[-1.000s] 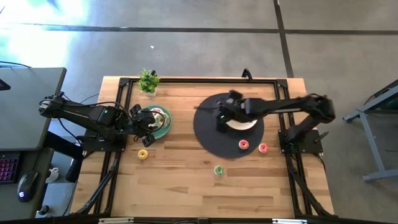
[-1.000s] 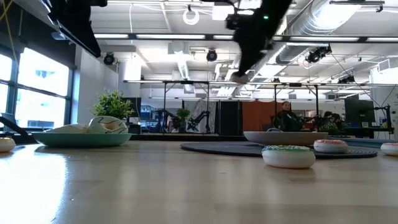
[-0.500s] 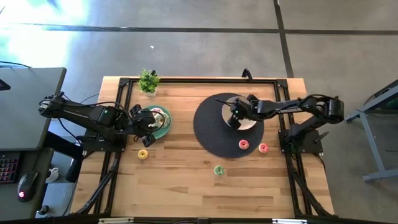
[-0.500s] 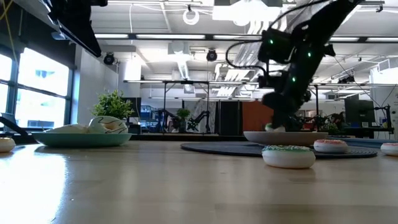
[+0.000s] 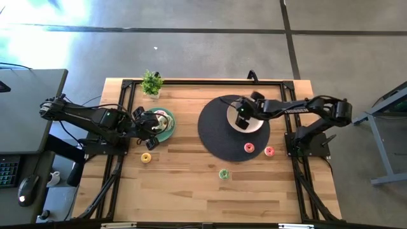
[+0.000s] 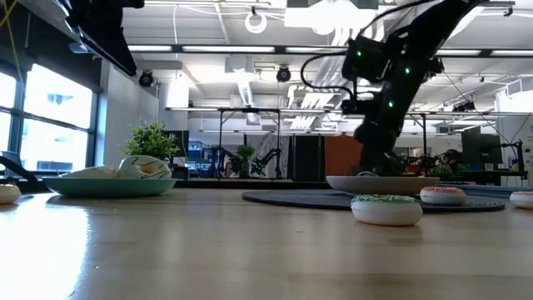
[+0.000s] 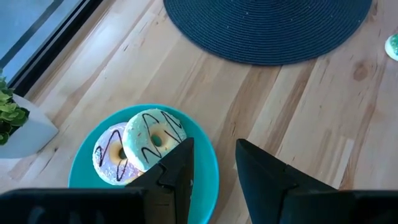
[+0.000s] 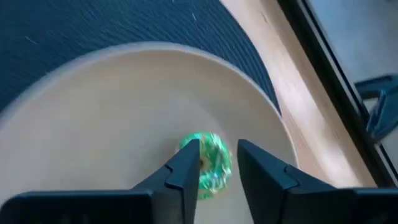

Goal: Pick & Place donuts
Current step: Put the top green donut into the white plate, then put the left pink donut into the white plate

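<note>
Wooden table, workshop behind | right gripper low over beige plate, fingers narrowly parted around green donut, probably setting it down | left gripper slightly open, waiting over teal plate with two donuts.

desk front half: bare wood, free passage | mid-front: yellow donut, green donut, two pink donuts scattered | back: plant, teal plate, beige plate under right pincer
</note>
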